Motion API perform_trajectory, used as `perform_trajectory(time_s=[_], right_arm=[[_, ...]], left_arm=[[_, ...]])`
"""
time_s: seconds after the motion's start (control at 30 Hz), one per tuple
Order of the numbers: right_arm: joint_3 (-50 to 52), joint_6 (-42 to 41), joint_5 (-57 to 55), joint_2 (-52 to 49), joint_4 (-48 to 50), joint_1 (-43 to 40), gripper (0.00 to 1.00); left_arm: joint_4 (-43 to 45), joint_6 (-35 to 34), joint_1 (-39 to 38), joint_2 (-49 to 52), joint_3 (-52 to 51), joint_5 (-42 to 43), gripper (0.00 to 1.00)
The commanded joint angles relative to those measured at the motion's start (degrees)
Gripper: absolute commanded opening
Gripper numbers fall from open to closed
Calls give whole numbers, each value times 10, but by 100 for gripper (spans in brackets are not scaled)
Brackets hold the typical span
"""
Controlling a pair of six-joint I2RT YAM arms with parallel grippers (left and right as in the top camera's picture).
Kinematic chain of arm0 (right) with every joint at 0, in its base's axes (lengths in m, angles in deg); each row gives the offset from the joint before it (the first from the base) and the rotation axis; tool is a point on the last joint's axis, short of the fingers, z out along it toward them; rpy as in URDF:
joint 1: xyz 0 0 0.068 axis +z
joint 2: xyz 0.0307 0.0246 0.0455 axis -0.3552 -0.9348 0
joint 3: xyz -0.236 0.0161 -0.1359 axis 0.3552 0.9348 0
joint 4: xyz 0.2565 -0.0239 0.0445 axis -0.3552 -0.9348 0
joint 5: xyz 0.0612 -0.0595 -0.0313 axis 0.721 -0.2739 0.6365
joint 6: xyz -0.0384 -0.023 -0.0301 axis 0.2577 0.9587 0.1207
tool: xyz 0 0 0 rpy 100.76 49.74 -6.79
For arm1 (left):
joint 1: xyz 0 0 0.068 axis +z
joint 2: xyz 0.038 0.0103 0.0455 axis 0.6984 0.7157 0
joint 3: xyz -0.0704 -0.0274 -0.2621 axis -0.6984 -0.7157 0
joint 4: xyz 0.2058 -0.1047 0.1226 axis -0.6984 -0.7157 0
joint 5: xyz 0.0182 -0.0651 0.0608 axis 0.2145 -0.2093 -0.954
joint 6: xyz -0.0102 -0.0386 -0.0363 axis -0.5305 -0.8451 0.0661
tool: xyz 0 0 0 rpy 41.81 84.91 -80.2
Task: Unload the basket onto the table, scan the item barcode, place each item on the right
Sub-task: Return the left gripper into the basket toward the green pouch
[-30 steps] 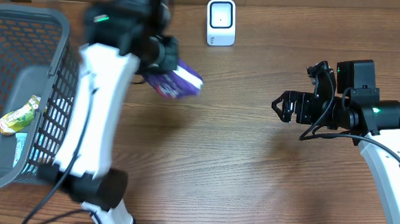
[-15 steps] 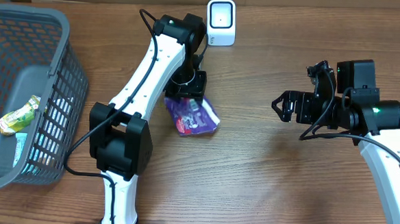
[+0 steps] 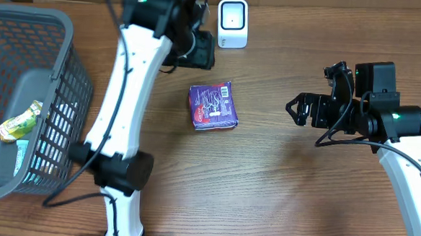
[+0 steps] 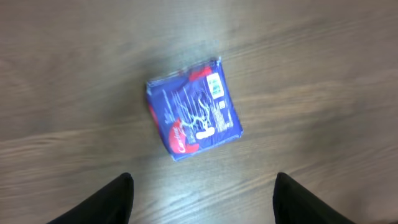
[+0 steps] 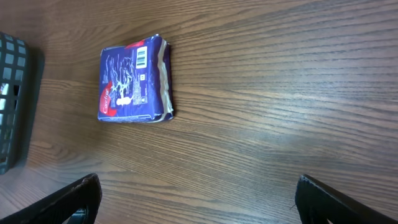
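The item, a purple snack packet (image 3: 213,106), lies flat on the wooden table with its white barcode patch facing up near one end. The left wrist view shows the packet (image 4: 194,117) from above, well ahead of my left gripper (image 4: 202,202), whose fingers stand apart with nothing between them. That left gripper (image 3: 197,49) hangs over the table behind the packet, beside the white barcode scanner (image 3: 233,23). My right gripper (image 3: 295,111) is wide open to the right of the packet, and its own view shows the packet (image 5: 134,79) at the upper left.
A dark grey mesh basket (image 3: 50,146) stands at the left edge, holding a green-yellow packet (image 3: 19,122) and another item. Its corner (image 5: 12,106) shows in the right wrist view. Bare wood lies between the packet and the right arm.
My left gripper opened and let the purple packet drop flat onto the table, then drew back toward the scanner. The right arm stayed still.
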Motion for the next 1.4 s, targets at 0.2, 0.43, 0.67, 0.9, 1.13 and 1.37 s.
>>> perform_trajectory(time_s=[0.2,0.43,0.67,0.9,1.13,1.37], right_arm=[[-11,-5,20,2,15,5,100],[-11,-5,20,2,17,5,100],[-11,-5,20,2,16,5,100],[-11,-5,20,2,17,5,100],[-11,-5,20,2,16,5,100],[-11,-5,20,2,12,5,100]], left_arm=[[-8,-15,90,-154,50,-86,77],[-8,-15,259,-216,50,-86,77],[-8,-52,385,-214,31,-84,77],[-8,-75,467,-214,-10,-80,78],[7,-96,511,-205,-87,-80,77],[21,-112,537,-202,-169,-104,76]])
